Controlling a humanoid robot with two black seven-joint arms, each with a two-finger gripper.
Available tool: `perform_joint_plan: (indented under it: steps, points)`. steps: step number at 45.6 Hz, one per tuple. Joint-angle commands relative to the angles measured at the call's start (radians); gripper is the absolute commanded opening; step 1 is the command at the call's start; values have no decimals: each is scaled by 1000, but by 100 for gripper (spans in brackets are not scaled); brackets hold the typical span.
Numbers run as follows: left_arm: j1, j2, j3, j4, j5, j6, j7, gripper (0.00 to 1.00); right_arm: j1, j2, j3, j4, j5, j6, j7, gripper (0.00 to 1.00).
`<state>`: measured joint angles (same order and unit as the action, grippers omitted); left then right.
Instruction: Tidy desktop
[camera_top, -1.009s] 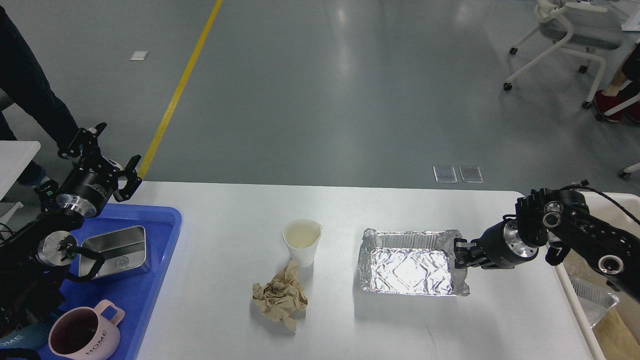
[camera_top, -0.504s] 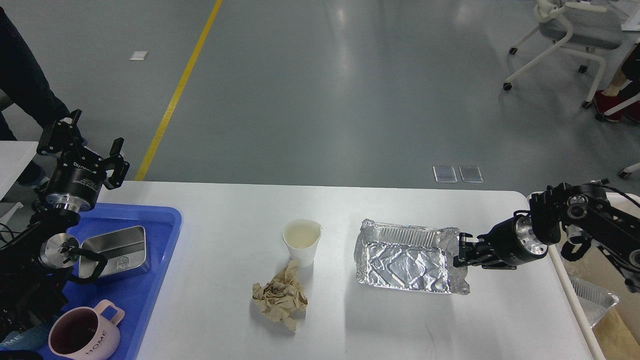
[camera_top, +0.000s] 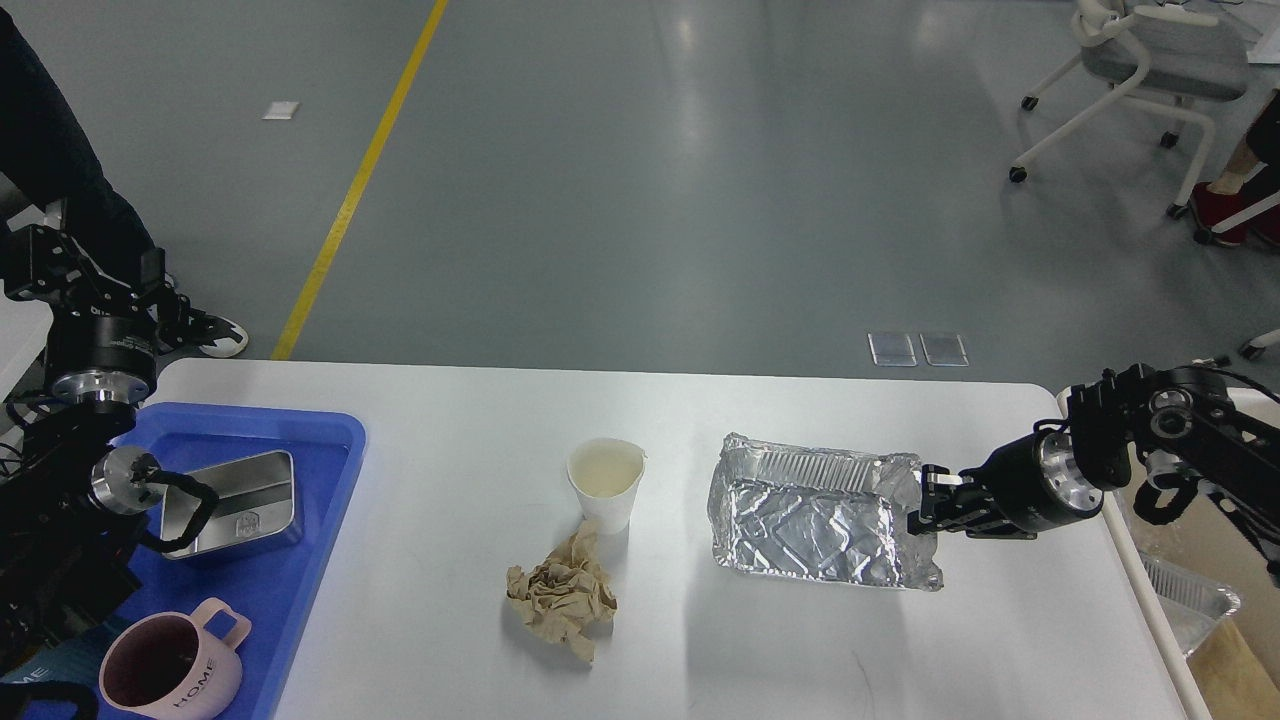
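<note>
Nearest, a pink mug (camera_top: 165, 667) and a steel box (camera_top: 232, 490) sit in the blue tray (camera_top: 290, 580) at the bench (camera_top: 450, 640)'s left end. Mid-bench lie a crumpled brown paper (camera_top: 562, 595) and a white paper cup (camera_top: 605, 483) – unmoved. To the right, the right claw (camera_top: 925, 505) stays clamped on the right rim of the foil tray (camera_top: 815, 515), which has tipped up since a second ago. At the far left, the left claw (camera_top: 70, 275) has swung further left and up, holding nothing; how far open, I cannot tell.
</note>
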<state>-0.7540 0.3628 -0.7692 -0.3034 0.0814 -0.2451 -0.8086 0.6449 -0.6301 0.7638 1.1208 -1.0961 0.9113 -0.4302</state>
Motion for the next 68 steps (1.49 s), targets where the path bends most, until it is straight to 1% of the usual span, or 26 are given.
perform_joint_plan:
  steps: [1, 5, 7, 9, 14, 17, 22, 25, 29, 33, 37, 41, 46, 53, 60, 64, 68]
  points:
    - [-18, -4, 13, 0, 18, 7, -3, 97, -4, 0, -1, 1, -4, -3, -1, 0]
    - [-31, -15, 31, -3, 18, 6, 9, 97, -4, 0, -1, -1, -8, -9, -2, 0]
    - [-45, -21, 44, -5, 18, 4, 5, 97, -4, 0, 0, 1, -8, -12, -4, 0]
    - [-53, -24, 56, -2, 20, 4, 11, 98, -4, -2, -1, 1, -10, -14, -5, 0]
    - [-114, -39, 106, -3, 27, 7, 11, 99, -7, -2, 0, 2, -10, -14, -5, 0]
    - [-152, -62, 143, -3, 27, 26, -1, 99, -7, -2, 0, 11, -10, -14, -5, 0]
    - [-165, -61, 163, -8, 31, 27, 0, 99, -8, -6, 6, 13, -10, -15, -5, 0]
    - [-165, -38, 247, -11, 41, -3, 0, 99, -13, -20, 11, 13, -10, -15, -5, 0]
    - [-174, -27, 433, -11, 84, -49, -3, 99, -17, -23, 18, 14, -10, -15, -5, 0]
    - [-202, -13, 620, -25, 121, -49, -3, 99, -19, -23, 37, 14, -8, -15, -5, 0]
    - [-203, 40, 764, -62, 124, -46, -1, 99, -25, -23, 54, 14, -7, -14, -4, 0]
    - [-203, 100, 887, -68, 141, -42, -1, 99, -33, -23, 69, 14, -7, -14, -4, 0]
    - [-203, 152, 988, -69, 198, -46, -7, 99, -37, -22, 69, 14, -8, -14, -5, 0]
    - [-170, 217, 1082, -74, 362, -42, -38, 99, -37, -19, 78, 14, -8, -15, -4, 0]
    - [-102, 271, 1123, -77, 481, -40, -50, 99, -37, -14, 94, 14, -8, -15, -4, 0]
    - [-99, 329, 1160, -120, 569, -39, -63, 99, -37, -11, 104, 14, -8, -15, -4, 0]
    - [-102, 424, 1176, -195, 653, -37, -67, 99, -36, -8, 111, 14, -8, -15, -4, 0]
